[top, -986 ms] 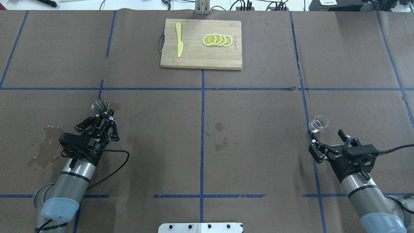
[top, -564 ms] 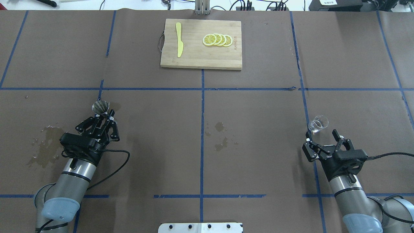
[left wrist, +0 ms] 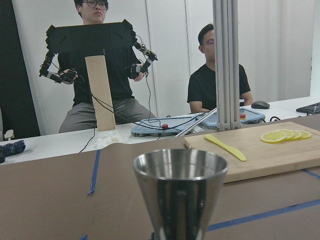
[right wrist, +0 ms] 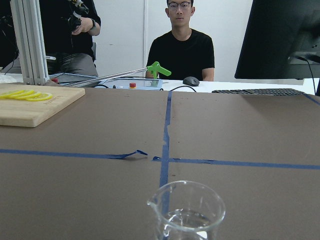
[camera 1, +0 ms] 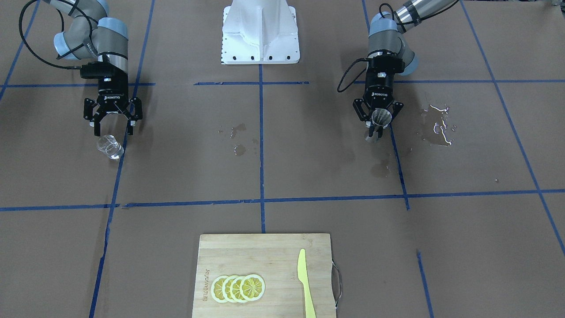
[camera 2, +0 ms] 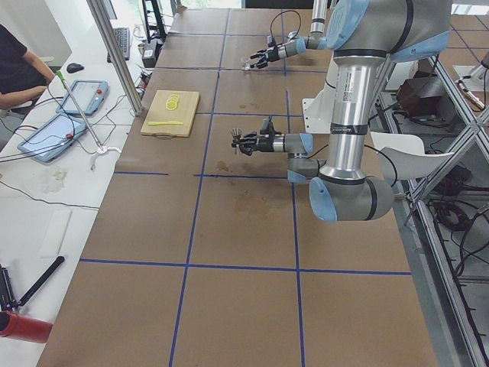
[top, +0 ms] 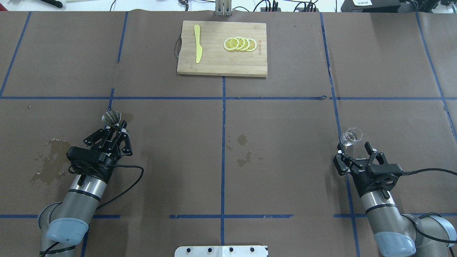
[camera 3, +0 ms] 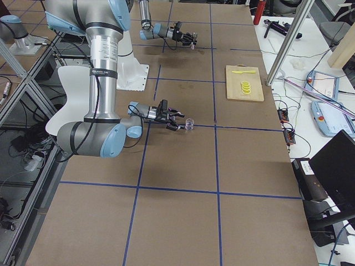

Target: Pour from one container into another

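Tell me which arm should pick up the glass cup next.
Right. The right gripper is open and sits just behind the glass cup, apart from it. The left gripper is shut on the jigger, far to the other side.

Silver tubes and pale blue caps are seen on both arms point(top: 80, 192). The left pincer point(top: 118, 127) and right pincer point(top: 354, 150) are coloured black.

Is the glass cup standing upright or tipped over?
Upright: the cup stands rim up, ungripped, just ahead of the open right gripper.
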Available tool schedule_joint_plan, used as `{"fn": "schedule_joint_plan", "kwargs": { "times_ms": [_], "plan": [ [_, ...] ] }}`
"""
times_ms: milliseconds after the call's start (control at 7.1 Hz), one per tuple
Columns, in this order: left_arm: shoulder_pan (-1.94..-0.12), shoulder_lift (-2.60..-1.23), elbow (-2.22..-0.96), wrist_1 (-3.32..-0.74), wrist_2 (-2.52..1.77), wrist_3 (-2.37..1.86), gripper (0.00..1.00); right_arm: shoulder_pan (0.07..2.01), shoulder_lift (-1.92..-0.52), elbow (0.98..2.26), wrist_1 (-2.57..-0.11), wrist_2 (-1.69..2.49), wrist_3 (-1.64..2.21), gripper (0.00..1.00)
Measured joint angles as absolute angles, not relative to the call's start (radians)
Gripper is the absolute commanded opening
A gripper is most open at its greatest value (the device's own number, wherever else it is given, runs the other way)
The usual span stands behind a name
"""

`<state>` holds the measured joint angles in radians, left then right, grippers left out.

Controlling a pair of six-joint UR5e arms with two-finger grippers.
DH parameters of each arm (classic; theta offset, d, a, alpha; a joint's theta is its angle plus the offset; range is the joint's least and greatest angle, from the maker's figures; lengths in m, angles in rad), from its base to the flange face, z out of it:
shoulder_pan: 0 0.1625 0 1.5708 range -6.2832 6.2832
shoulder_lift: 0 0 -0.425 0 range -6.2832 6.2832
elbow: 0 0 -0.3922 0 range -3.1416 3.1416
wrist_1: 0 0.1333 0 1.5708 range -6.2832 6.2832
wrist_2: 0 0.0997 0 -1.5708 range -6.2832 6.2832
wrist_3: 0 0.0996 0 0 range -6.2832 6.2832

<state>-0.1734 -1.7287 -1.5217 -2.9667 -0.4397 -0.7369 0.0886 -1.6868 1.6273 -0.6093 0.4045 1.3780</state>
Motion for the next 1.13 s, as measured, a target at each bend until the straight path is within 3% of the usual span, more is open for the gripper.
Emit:
{"fn": "schedule_joint_plan", "kwargs": {
  "times_ms": [1127],
  "plan": [
    [-0.175,-1.727,-1.516,-2.967,-0.439,-0.740,0.00,0.131,-1.640,1.557,-0.609,0.452,1.369,0.88]
  ]
}}
